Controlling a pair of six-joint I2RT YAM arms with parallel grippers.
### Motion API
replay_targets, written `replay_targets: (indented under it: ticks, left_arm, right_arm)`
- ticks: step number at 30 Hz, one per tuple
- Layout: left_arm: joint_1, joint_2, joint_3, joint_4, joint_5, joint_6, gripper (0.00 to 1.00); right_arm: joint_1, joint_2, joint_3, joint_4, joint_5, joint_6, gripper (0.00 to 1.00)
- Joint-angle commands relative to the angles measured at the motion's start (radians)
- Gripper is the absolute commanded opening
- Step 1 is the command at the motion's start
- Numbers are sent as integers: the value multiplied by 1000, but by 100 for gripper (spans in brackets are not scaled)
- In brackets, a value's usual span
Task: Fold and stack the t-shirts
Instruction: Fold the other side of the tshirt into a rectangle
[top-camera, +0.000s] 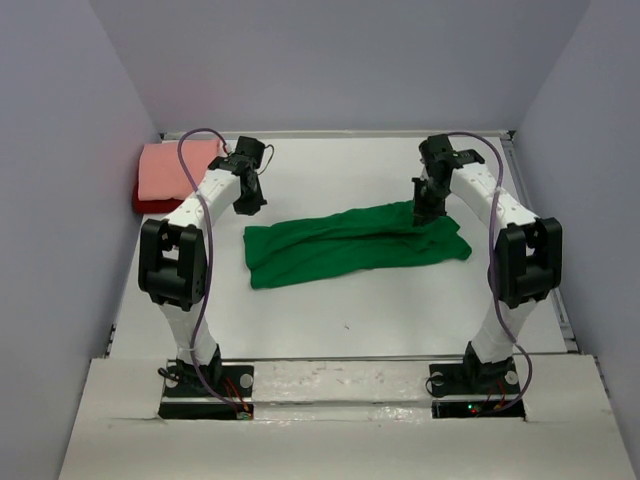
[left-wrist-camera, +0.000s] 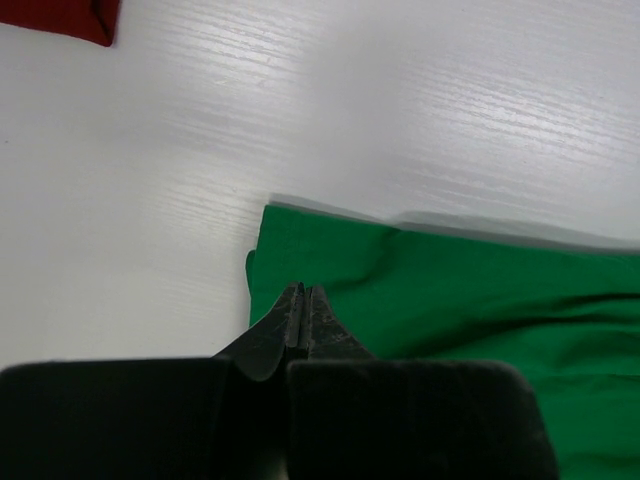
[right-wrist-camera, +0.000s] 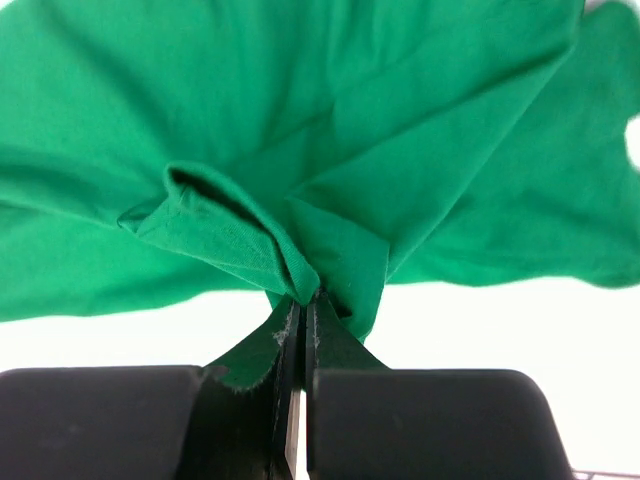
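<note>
My right gripper (right-wrist-camera: 305, 300) is pinching a bunch of the green shirt (right-wrist-camera: 300, 120). The fingers are pressed tight on the cloth, and the pinched bit is hidden between them. The shirt fills most of that wrist view, so its edges are cut off there. My left gripper (left-wrist-camera: 303, 300) is pressed together too, with its tips over the shirt's left corner (I cannot tell if they touch the cloth). My own dark fingers hide the part of the shirt below them.

From above, the green shirt lies long and crumpled across the middle of the table (top-camera: 350, 320), between my two arms. Its right end reaches up to my right gripper. Far back in the left corner sits a folded pink shirt (top-camera: 175, 165), on top of a red shirt (top-camera: 148, 205). The red one is mostly covered, and only its edge shows. I count three shirts: one green, one pink, one red. I count two grippers.
</note>
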Motion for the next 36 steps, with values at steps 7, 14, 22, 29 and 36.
replay_targets:
  ticks: [7, 14, 22, 29, 36]
  left_arm:
    - [6, -57, 2, -9, 7, 30, 0]
    - [7, -54, 8, -6, 28, 36, 0]
    - [7, -51, -3, 3, 34, 41, 0]
    - [7, -48, 9, 0, 36, 47, 0]
    - [9, -55, 3, -6, 25, 56, 0]
  right_arm:
    - [33, -154, -153, 18, -71, 33, 10]
    - [42, -174, -206, 27, -87, 31, 66]
    - [42, -165, -110, 32, 13, 68, 68]
    - [-32, 40, 69, 29, 38, 79, 65]
    - [-186, 238, 249, 1, -70, 72, 62]
